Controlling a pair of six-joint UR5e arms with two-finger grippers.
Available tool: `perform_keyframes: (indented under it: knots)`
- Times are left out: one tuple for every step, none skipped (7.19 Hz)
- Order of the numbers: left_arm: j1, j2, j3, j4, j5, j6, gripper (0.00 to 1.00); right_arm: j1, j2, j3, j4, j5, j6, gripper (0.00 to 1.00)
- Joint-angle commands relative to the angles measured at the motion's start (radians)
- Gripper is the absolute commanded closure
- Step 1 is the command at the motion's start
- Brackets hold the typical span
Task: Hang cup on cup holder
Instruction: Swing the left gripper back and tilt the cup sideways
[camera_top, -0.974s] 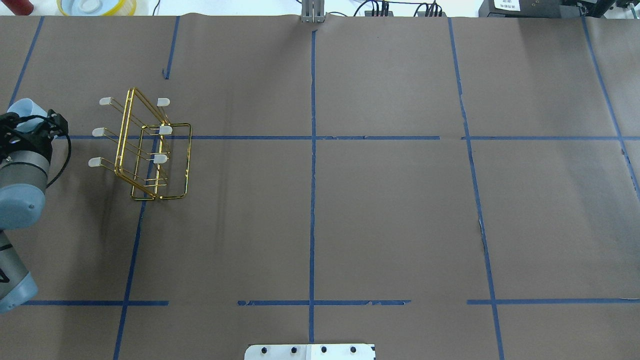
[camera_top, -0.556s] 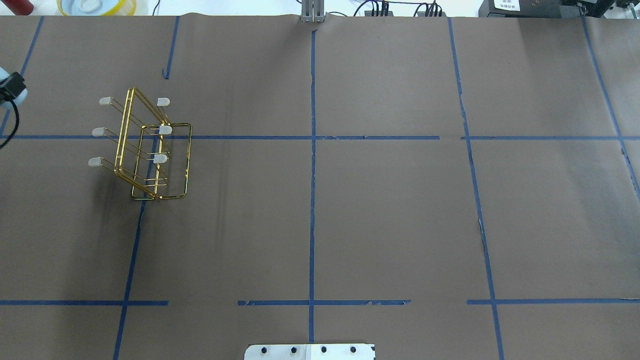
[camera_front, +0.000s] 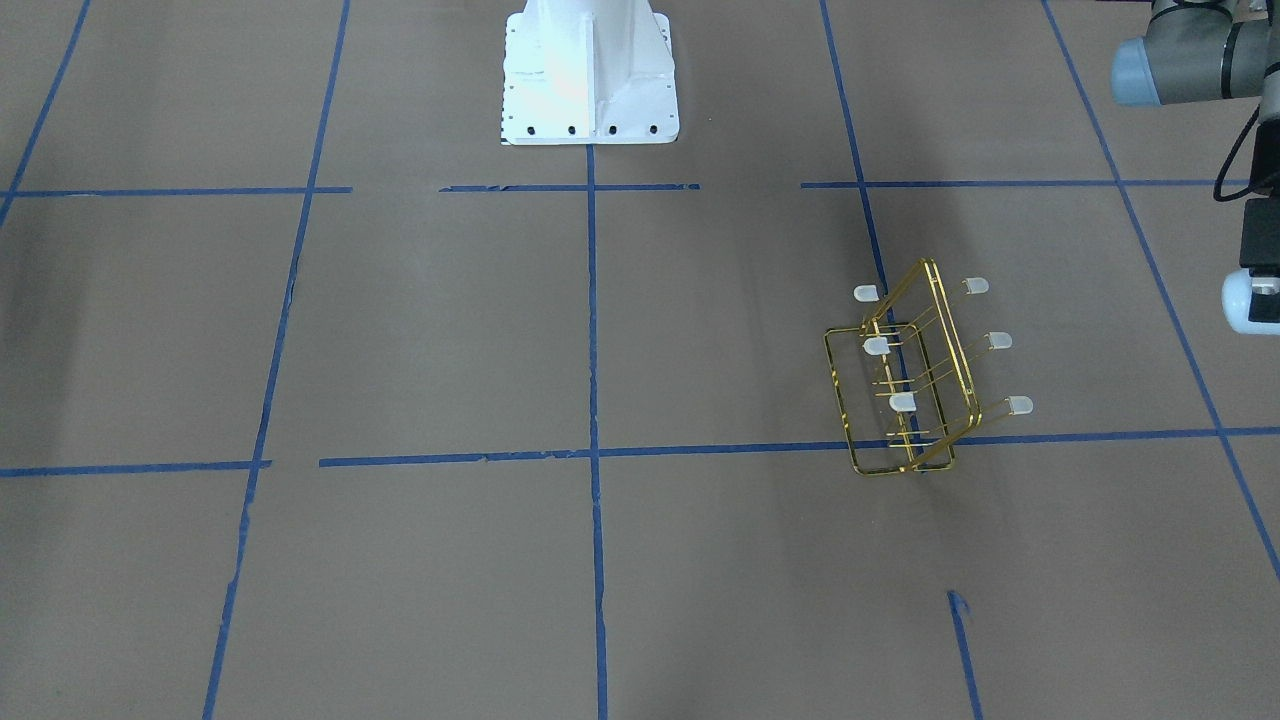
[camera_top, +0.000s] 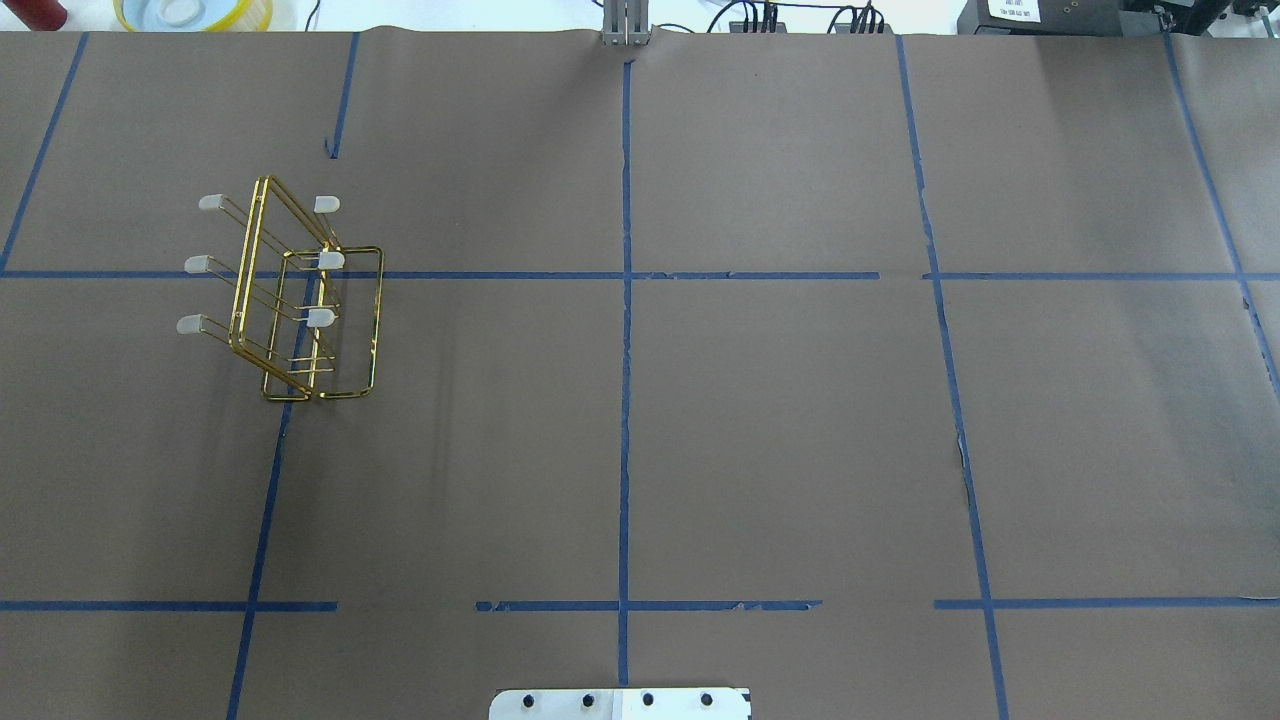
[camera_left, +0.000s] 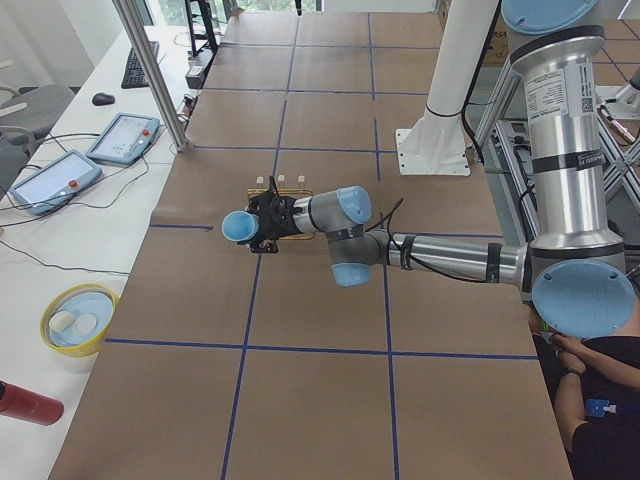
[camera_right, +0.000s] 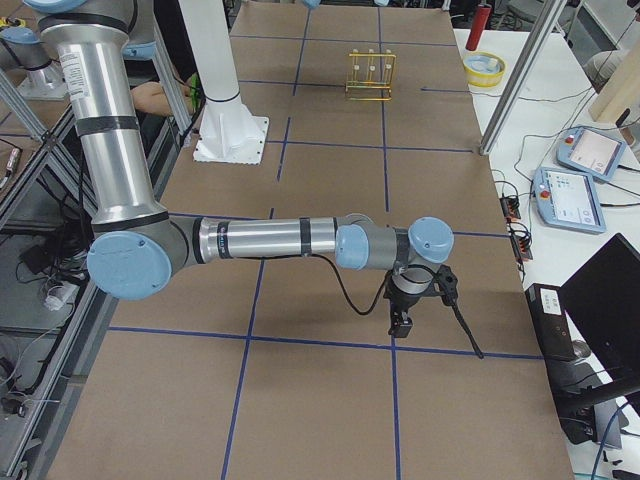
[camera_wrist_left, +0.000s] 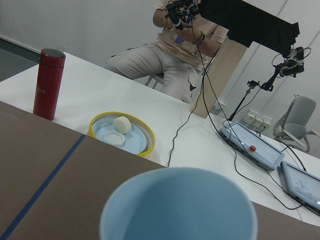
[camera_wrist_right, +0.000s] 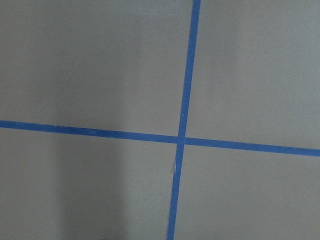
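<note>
The pale blue cup (camera_left: 237, 226) is held in the air by my left gripper (camera_left: 258, 226), mouth turned away from the arm, over the table's left part. The cup's rim (camera_wrist_left: 180, 205) fills the bottom of the left wrist view, and the cup shows at the right edge of the front view (camera_front: 1250, 300). The gold wire cup holder (camera_top: 300, 310) stands on the table with bare capped prongs; it also shows in the front view (camera_front: 905, 400), to the left of the cup there. My right gripper (camera_right: 400, 322) hangs low over the table's right end; it is open.
A yellow-rimmed bowl (camera_wrist_left: 122, 135) and a red bottle (camera_wrist_left: 48, 82) stand on the white bench beyond the table's far edge, at the left. An operator sits behind the bench. The white robot base (camera_front: 588, 70) stands at the table's near middle. Blue tape lines cross the brown paper.
My left arm with the cup has moved left and gone fully out of the overhead view. The cup holder has not moved.
</note>
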Motion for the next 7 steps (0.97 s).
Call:
perform_keyframes:
  knots:
    - [0.005,0.004,-0.071,-0.005,-0.005,-0.283,1.0,0.001,0.0,0.0,0.0,0.0,0.0,0.0]
    - [0.013,0.002,-0.073,-0.039,-0.004,-0.416,1.0,0.001,0.0,0.0,0.0,0.0,0.0,0.0]
    - [0.022,0.013,-0.07,-0.129,0.008,-0.542,1.0,0.001,0.0,0.0,0.0,0.0,0.0,0.0]
    - [0.072,0.036,-0.068,-0.207,0.06,-0.683,1.0,0.001,0.0,0.0,0.0,0.0,0.0,0.0]
    - [0.156,0.06,-0.068,-0.267,0.167,-0.803,1.0,0.001,0.0,0.0,0.001,0.0,0.0,0.0]
    - [0.247,0.07,-0.067,-0.303,0.276,-0.912,1.0,0.001,0.0,0.0,0.0,0.0,0.0,0.0]
    - [0.313,0.079,-0.067,-0.339,0.368,-1.007,1.0,0.001,0.0,0.0,0.0,0.0,0.0,0.0]
